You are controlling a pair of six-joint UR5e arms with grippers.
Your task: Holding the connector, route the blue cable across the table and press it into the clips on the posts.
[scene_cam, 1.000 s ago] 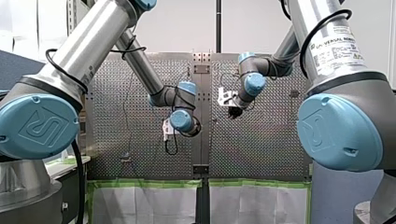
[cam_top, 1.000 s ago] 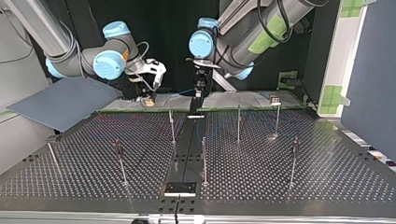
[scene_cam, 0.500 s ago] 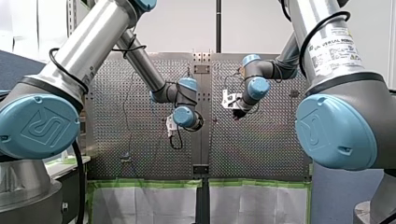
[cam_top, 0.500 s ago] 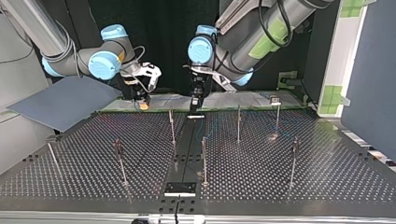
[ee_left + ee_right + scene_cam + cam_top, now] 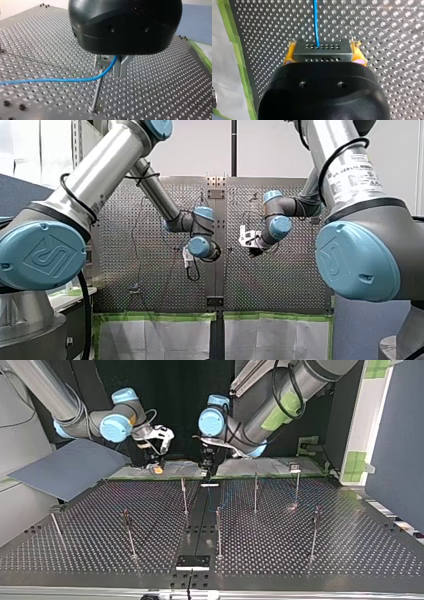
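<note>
In the top view both grippers work at the table's (image 5: 325,570) far edge. The near half is open but for thin posts (image 5: 218,530) standing well apart. My right gripper (image 5: 324,51) is clamped on the connector (image 5: 322,54), near the green tape (image 5: 235,50). The cable (image 5: 50,80) runs between my left gripper's (image 5: 110,70) slightly parted fingers (image 5: 122,67) and crosses a post (image 5: 96,96) top. I cannot tell whether it is seated there.

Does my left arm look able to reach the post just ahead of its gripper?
Likely yes. The post stands right ahead of the left gripper, with only the cable it carries crossing between them.
</note>
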